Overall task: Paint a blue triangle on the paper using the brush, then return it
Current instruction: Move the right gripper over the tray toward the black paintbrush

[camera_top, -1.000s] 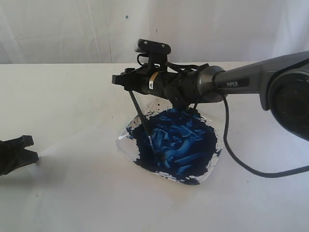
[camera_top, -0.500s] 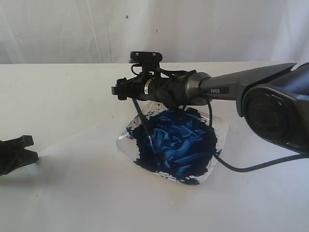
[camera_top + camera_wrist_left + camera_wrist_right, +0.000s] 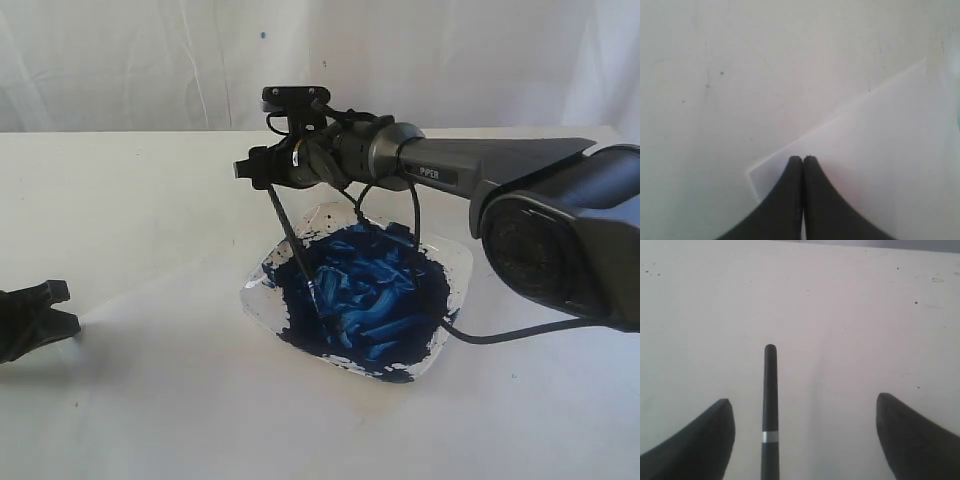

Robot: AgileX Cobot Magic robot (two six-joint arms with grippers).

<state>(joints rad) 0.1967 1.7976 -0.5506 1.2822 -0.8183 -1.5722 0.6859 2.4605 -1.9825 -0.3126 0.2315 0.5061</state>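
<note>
The black-handled brush (image 3: 295,250) leans up out of the paint plate (image 3: 455,265), its bristle end down in the dark-blue paint. My right gripper (image 3: 250,165) hovers at the handle's top end. In the right wrist view the gripper (image 3: 804,400) stands wide open, and the brush (image 3: 770,410) rises between the fingers, nearer one of them, with a gap on both sides. My left gripper (image 3: 60,305) rests shut at the left. In its wrist view the gripper's (image 3: 803,158) tips sit over a corner of the white paper (image 3: 880,140). No blue triangle shows.
The clear plate holds a thick mass of blue paint (image 3: 375,290) at the table's middle. A black cable (image 3: 500,345) loops from the right arm down beside the plate. A white curtain (image 3: 150,60) hangs behind the table.
The right gripper's jaws have spread off the brush handle and the wrist has turned and shifted a little left. The brush stays leaning in the plate. The left gripper has not moved.
</note>
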